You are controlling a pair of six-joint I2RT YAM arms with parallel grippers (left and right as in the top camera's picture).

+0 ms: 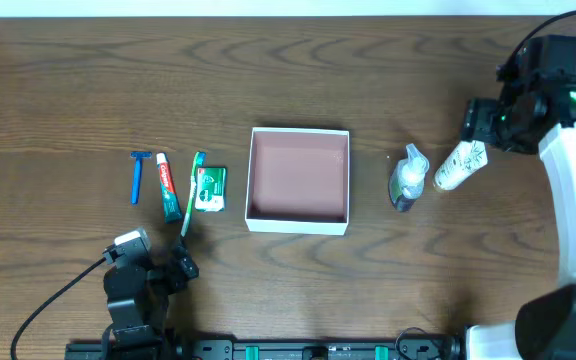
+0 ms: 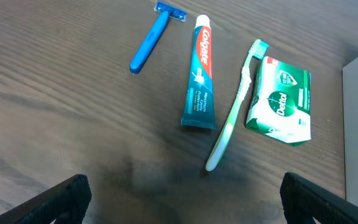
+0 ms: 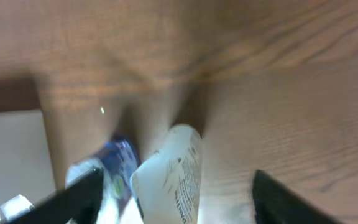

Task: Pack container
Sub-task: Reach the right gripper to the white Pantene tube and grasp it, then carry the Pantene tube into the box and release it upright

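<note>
Nothing is packed yet. Nearest us, our left gripper (image 2: 185, 186) hangs released, left of the empty container (image 1: 298, 223). The razor (image 2: 151, 40), toothpaste (image 2: 201, 74), toothbrush (image 2: 235, 106) and soap (image 2: 281, 99) lie left of it, the bottle (image 1: 408, 180) and tube (image 1: 461, 165) right, under our spread right gripper (image 3: 178, 177).

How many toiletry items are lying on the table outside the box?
6. Left of the container: razor, toothpaste, toothbrush, soap bar. Right of it: a small bottle and a white tube. None seems hidden.
</note>
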